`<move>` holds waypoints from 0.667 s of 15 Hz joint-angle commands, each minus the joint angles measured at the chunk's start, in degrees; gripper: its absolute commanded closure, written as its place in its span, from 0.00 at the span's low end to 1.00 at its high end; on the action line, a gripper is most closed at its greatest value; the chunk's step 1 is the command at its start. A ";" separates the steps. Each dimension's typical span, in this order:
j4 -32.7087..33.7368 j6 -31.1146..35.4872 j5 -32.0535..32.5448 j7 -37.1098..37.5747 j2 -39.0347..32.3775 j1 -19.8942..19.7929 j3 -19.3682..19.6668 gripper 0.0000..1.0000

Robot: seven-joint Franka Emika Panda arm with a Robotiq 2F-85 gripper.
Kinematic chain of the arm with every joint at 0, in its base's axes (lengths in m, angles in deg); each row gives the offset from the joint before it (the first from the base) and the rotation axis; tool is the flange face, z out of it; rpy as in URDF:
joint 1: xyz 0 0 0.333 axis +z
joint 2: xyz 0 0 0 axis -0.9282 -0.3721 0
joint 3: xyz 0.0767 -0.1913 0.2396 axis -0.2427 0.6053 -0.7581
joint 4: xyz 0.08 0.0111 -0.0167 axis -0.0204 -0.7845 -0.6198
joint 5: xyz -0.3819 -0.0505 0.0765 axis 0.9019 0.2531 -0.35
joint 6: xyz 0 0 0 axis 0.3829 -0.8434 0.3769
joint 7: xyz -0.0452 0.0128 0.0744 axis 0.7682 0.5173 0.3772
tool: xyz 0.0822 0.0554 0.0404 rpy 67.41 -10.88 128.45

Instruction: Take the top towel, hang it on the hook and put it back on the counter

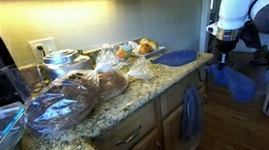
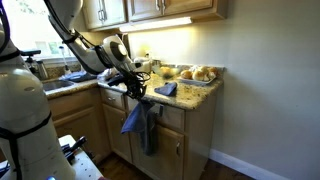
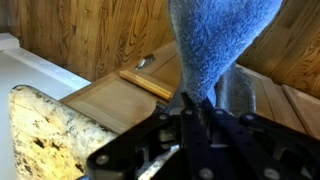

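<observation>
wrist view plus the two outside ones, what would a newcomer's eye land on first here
The bright blue towel hanging from the shut gripper, just off the end of the granite counter. Then the bagged bread crowding that counter, and a duller grey-blue towel hanging on the cabinet front below.

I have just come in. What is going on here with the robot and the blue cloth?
The white robot arm's tool is shut on a bright royal-blue soft towel. The towel hangs from the tool in the air, off the end of the speckled beige granite counter and in front of the wooden cabinets. A second blue towel lies on the counter. A duller grey-blue long towel hangs on the cabinet front.
</observation>
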State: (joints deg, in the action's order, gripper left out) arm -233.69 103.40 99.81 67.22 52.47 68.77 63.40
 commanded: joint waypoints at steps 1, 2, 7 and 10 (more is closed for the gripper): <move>0.48 0.02 1.74 -0.13 -0.74 -0.47 -0.31 0.95; 0.57 -0.17 2.25 -0.37 -0.98 -0.51 -0.34 0.95; 1.10 -0.76 6.63 0.60 -2.31 -0.66 -0.97 0.95; 1.56 -1.56 12.77 2.67 -4.19 -1.35 -1.28 0.95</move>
State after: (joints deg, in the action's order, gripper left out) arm -232.98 103.18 106.49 66.71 49.98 68.75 63.06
